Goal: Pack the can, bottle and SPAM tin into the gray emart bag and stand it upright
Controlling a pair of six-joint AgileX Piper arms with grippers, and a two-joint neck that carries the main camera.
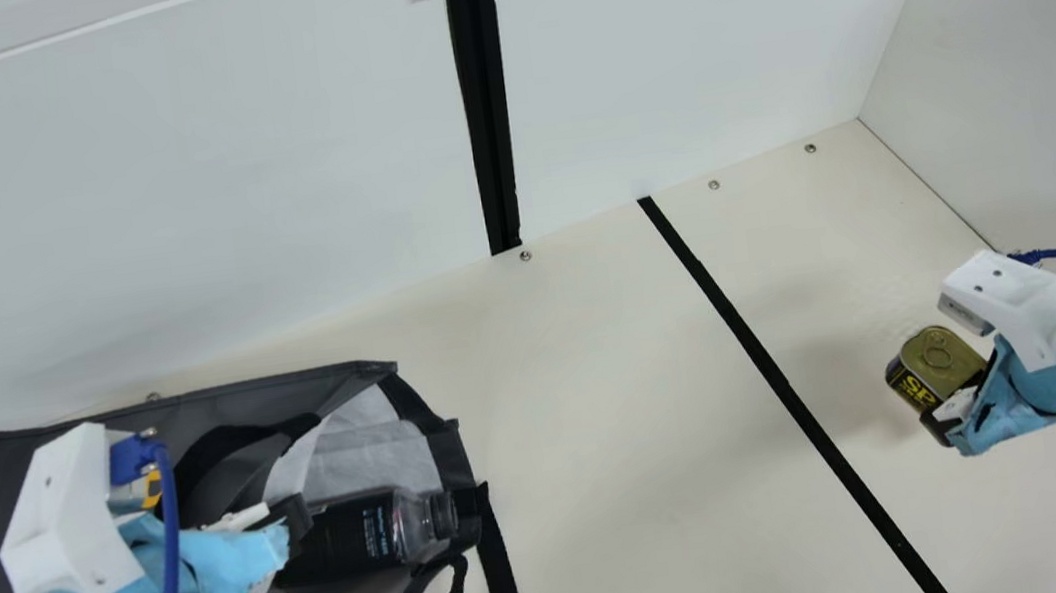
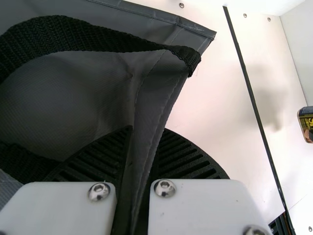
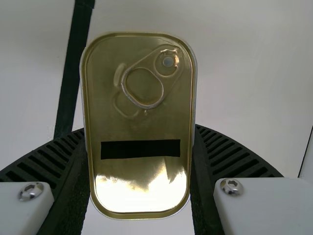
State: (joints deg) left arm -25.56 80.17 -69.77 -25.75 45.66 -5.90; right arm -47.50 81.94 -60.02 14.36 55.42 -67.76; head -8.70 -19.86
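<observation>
Gray bag (image 1: 228, 394): one, lying on the worktop (image 1: 607, 448), mouth turned toward the right arm's side. Serves as landmark.

SPAM tin (image 3: 139, 186): one, well apart from the bag, out beyond its mouth and past the black strip (image 1: 780, 376). Grasped by its sides in the fingers of the right gripper (image 3: 139, 132); long axis runs along the fingers, ring-pull end outward, lid toward the wrist. Right arm is the nearer to it.

Left gripper (image 2: 143, 147): at the bag's mouth, fabric edge pinched between its fingers.

Bottle (image 1: 356, 534): one, lying in the bag's mouth, cap toward the opening, long axis pointing out of it.

Strap (image 1: 498, 572): black, trailing from the near corner of the mouth; a likely snag.

Room: a broad stretch of worktop between mouth and strip. The coming move probably calls for carrying the tin across it, ring-pull end leading into the mouth, past the bottle's cap, while the left fingers keep the edge raised.
</observation>
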